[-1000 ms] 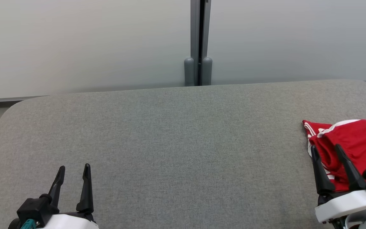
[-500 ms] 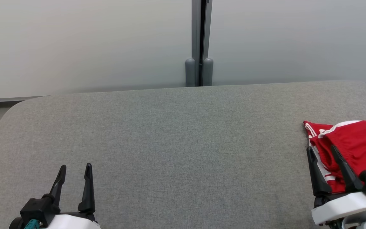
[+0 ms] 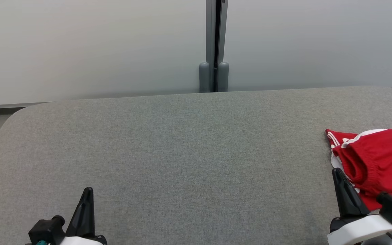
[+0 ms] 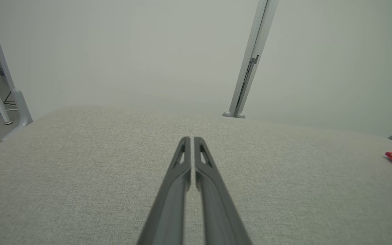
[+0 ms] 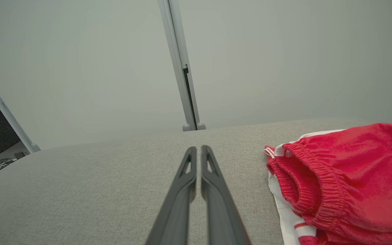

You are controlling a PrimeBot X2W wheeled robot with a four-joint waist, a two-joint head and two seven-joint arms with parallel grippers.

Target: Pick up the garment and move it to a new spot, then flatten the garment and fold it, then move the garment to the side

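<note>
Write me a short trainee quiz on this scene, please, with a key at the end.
1. True or false: the right pincer is closed beside the red garment and grips none of it.
2. Where on the grey padded table does the garment lie? A) at the robot's left edge; B) in the middle; C) at the robot's right edge.
3. In a few words: how do the jaws of the left pincer stand, and what is between them?

Key: 1. True. 2. C. 3. Closed together, with nothing between them.
</note>
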